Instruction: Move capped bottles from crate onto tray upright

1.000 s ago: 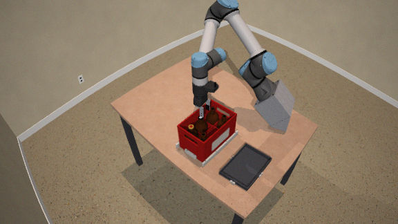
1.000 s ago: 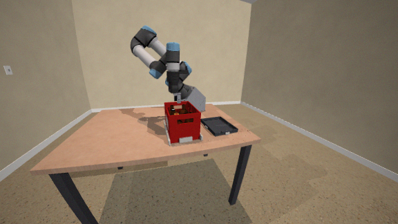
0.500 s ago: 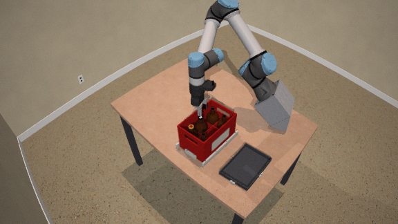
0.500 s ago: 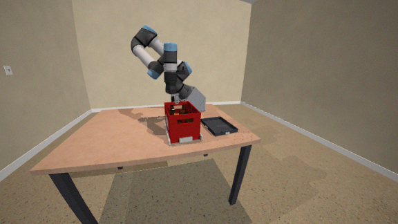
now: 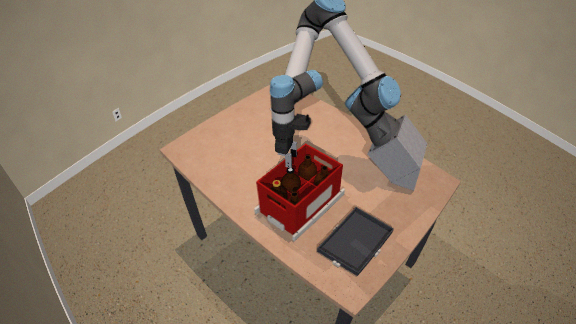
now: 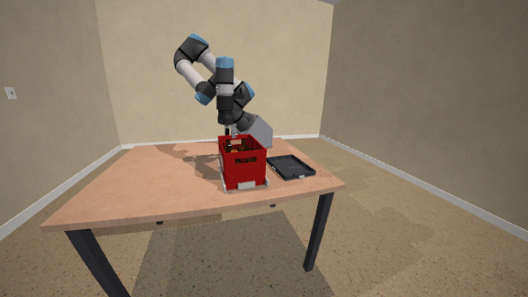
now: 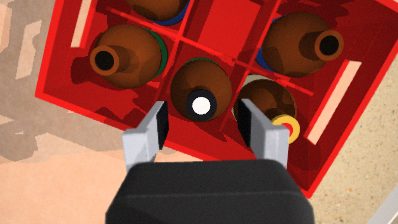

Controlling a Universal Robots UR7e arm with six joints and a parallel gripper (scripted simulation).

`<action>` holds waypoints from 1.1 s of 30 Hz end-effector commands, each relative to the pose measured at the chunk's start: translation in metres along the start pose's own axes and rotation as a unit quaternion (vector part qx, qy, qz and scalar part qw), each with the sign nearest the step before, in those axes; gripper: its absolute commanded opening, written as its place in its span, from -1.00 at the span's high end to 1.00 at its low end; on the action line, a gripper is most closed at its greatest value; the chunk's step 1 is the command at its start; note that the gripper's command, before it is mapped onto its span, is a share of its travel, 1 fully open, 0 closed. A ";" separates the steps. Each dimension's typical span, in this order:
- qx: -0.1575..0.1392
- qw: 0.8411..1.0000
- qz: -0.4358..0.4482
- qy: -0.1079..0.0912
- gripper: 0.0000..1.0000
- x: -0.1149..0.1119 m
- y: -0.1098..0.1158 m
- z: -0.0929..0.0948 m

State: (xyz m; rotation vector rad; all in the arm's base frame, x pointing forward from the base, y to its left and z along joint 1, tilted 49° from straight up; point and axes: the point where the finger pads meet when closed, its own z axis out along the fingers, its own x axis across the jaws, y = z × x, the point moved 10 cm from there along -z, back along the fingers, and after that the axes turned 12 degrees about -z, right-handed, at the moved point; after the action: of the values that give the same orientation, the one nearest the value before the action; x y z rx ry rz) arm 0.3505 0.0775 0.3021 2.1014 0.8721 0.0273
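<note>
A red crate (image 5: 300, 192) with divided compartments stands mid-table and holds several brown bottles. In the wrist view a white-capped bottle (image 7: 201, 105) stands in the near middle compartment, and a yellow-capped bottle (image 7: 288, 126) stands in the compartment to its right. Two open bottles (image 7: 105, 60) (image 7: 329, 46) stand at the left and the far right, and another bottle (image 7: 155, 6) is cut off at the top edge. My gripper (image 7: 203, 114) is open and empty. It hangs just above the white cap, with one finger on each side of it; in the top view the gripper (image 5: 291, 159) is over the crate. The dark tray (image 5: 356, 239) lies empty to the right of the crate.
The far middle compartment (image 7: 215, 25) of the crate holds nothing. The arm's grey base block (image 5: 400, 155) stands behind the crate at the table's far right. The tray (image 6: 291, 166) lies close to the table's edge. The crate walls and dividers stand close around each bottle.
</note>
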 end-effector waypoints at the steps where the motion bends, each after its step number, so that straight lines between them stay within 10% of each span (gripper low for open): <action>1: 0.000 0.999 -0.033 0.002 -1.00 -0.002 0.001 0.000; 33: 0.000 0.986 -0.165 0.004 -1.00 -0.003 0.001 -0.001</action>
State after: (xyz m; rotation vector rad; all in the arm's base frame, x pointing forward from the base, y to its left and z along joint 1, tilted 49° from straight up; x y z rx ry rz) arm 0.3486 0.0758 0.3035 1.9577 1.1699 -0.1191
